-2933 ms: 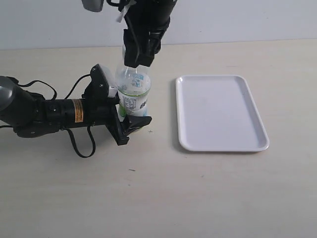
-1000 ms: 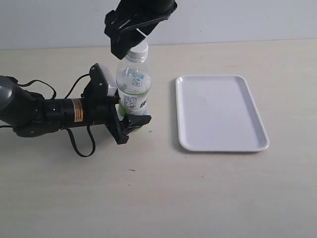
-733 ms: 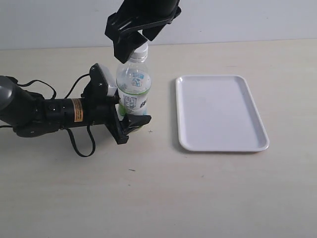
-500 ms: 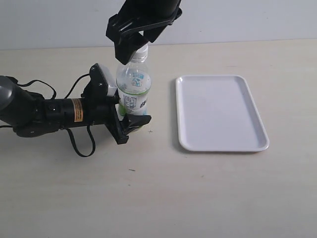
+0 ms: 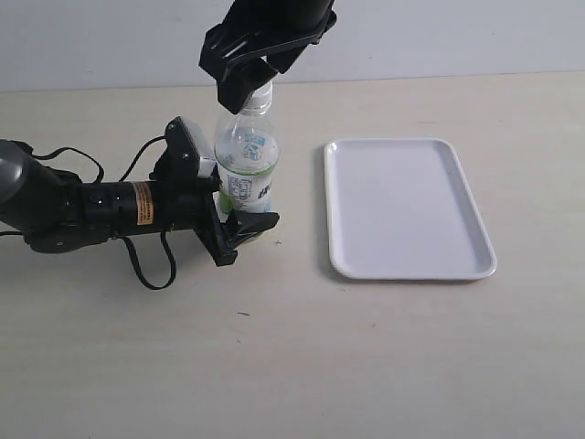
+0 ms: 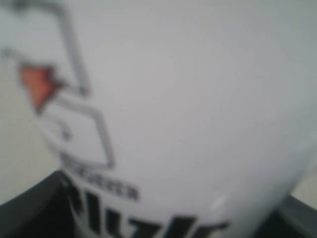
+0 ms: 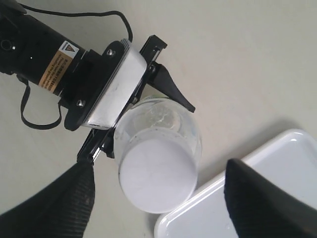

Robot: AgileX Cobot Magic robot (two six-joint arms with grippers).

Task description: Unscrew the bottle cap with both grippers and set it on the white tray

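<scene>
The bottle [image 5: 247,169] stands upright on the table, and my left gripper [image 5: 245,208] is shut on its lower body from the left. Up close, its blurred white label [image 6: 188,99] fills the left wrist view, with a black finger [image 6: 27,213] at the edge. The white bottle cap [image 7: 157,175] sits on the neck. My right gripper [image 7: 161,171] hangs over it, open, with one finger [image 7: 54,206] on each side and a gap between each finger and the cap. The exterior view shows that gripper [image 5: 249,84] at cap height. The white tray [image 5: 407,208] lies to the right of the bottle.
The left arm [image 5: 82,206], with its cable loop [image 5: 151,265], lies along the table to the left of the bottle. A corner of the tray [image 7: 208,218] comes close to the bottle's base. Bare tabletop [image 5: 302,357] spreads in front.
My right gripper has come up a little, and its fingers still flank the cap. The bottle and the left gripper have not moved.
</scene>
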